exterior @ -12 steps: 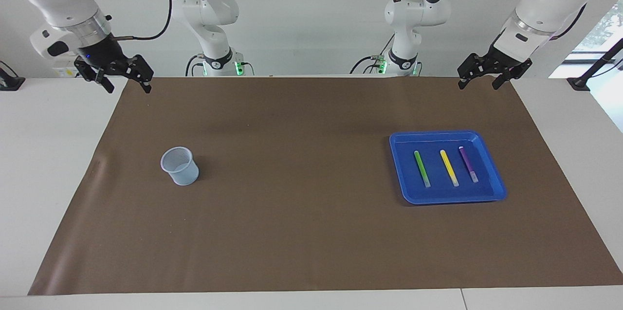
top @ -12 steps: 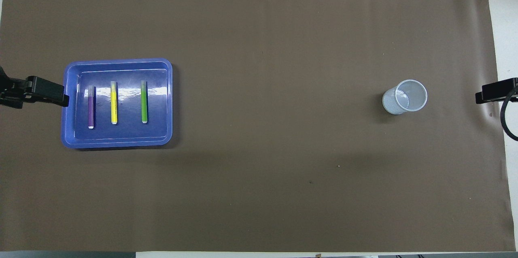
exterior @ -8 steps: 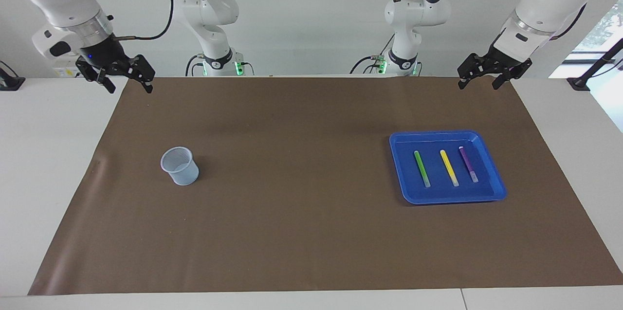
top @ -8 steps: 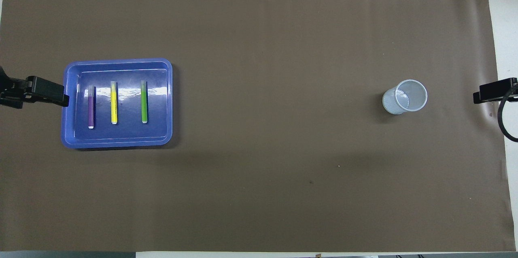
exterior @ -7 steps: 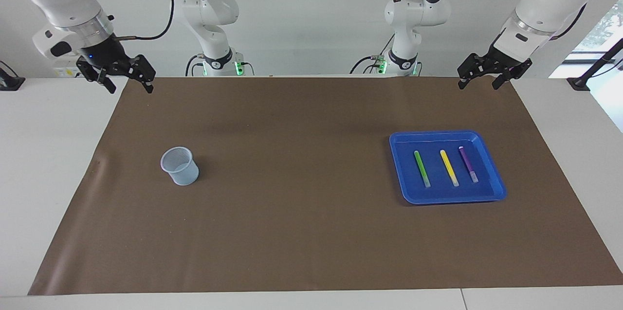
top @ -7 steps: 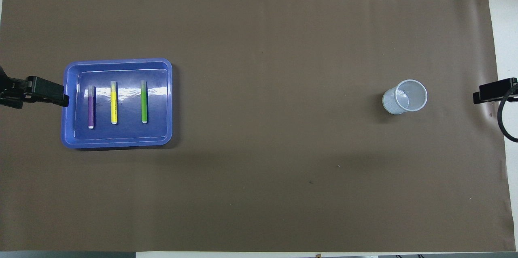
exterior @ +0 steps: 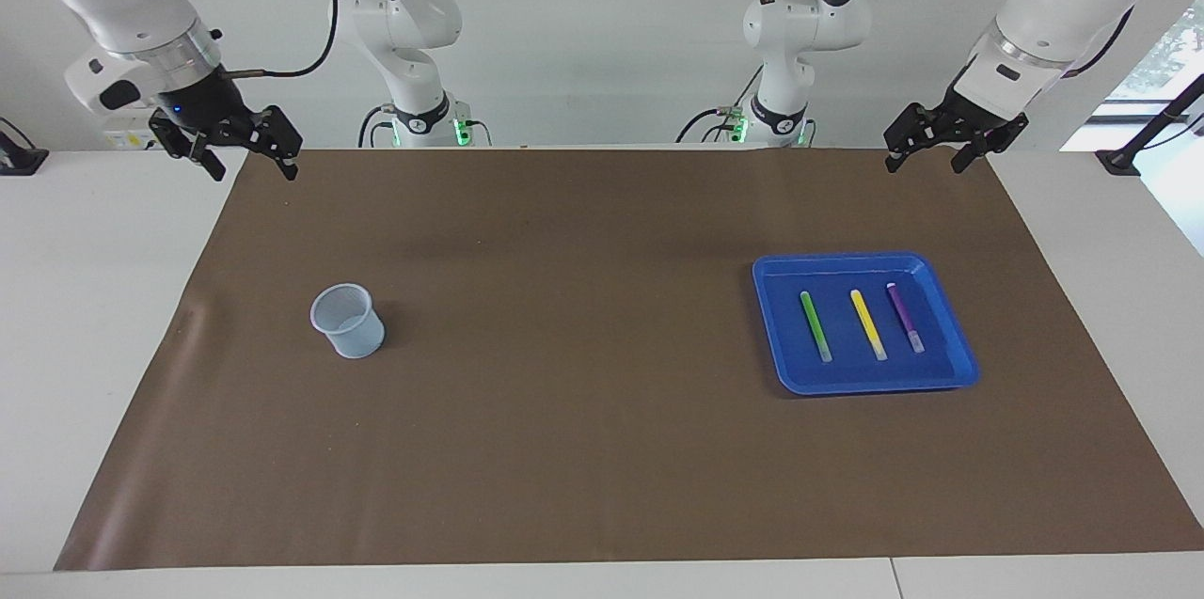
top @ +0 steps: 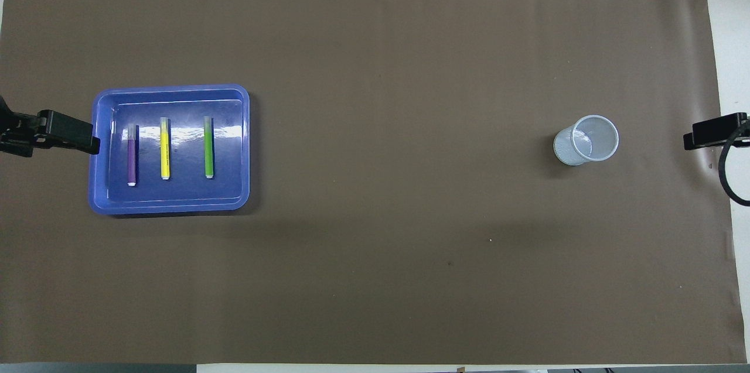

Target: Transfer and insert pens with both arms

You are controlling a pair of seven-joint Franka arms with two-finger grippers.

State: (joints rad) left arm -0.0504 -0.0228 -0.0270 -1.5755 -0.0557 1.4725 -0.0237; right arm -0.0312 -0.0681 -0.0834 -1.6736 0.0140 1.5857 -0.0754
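Observation:
Three pens lie side by side in a blue tray (exterior: 851, 383) toward the left arm's end: green (exterior: 815, 325), yellow (exterior: 868, 323) and purple (exterior: 906, 317). The overhead view shows the tray (top: 170, 207) with the purple (top: 132, 155), yellow (top: 165, 148) and green (top: 208, 147) pens. My left gripper (exterior: 924, 165) is open and empty, raised over the mat's edge at its own end, apart from the tray. My right gripper (exterior: 251, 168) is open and empty, raised over the mat's edge at the other end.
A pale blue translucent cup (exterior: 347, 321) stands upright on the brown mat (exterior: 583, 449) toward the right arm's end; it also shows in the overhead view (top: 586, 140). White table surrounds the mat.
My right gripper has shifted slightly toward the cup. The left arm, pens, tray and cup have not moved.

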